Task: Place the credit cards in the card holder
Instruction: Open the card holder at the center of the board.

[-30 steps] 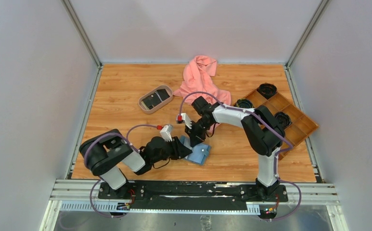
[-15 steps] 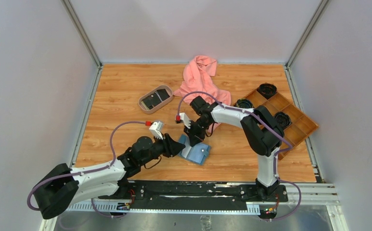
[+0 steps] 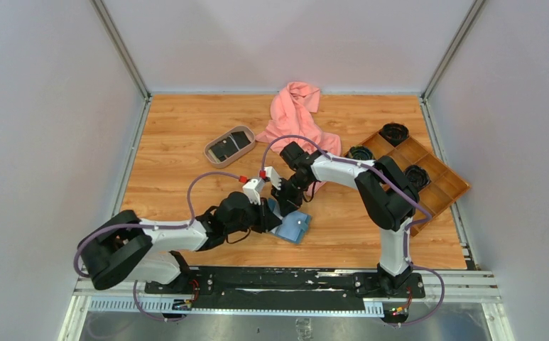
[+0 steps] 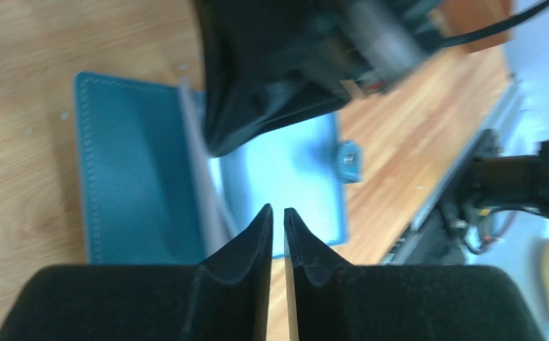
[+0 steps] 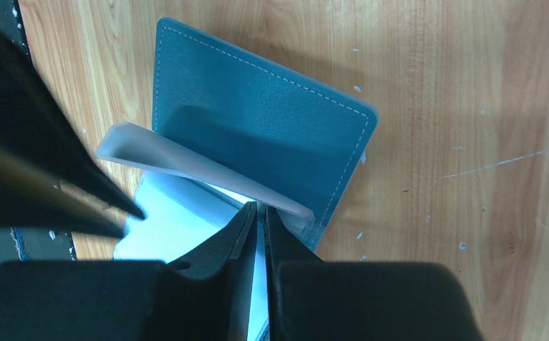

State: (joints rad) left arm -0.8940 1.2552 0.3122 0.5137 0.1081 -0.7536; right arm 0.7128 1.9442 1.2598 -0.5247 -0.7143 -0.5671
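The card holder (image 3: 297, 226) lies open mid-table near the front edge, with bare wood to its right. The right gripper (image 5: 258, 207) is clenched on a pale sheet (image 5: 186, 167) at its fold. The left gripper (image 4: 278, 211) hangs above, jaws a slit apart; I cannot tell if it grasps anything. Two black cards (image 3: 223, 150) sit in one oval tray (image 3: 209, 153), close together. One pink cloth (image 3: 296, 117) and one wooden tray (image 3: 445, 186) lie beyond, with grey walls around.

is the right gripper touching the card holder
Touching. The right wrist view shows the right gripper closed on the pale inner flap of the card holder, holding that flap up off the teal cover.
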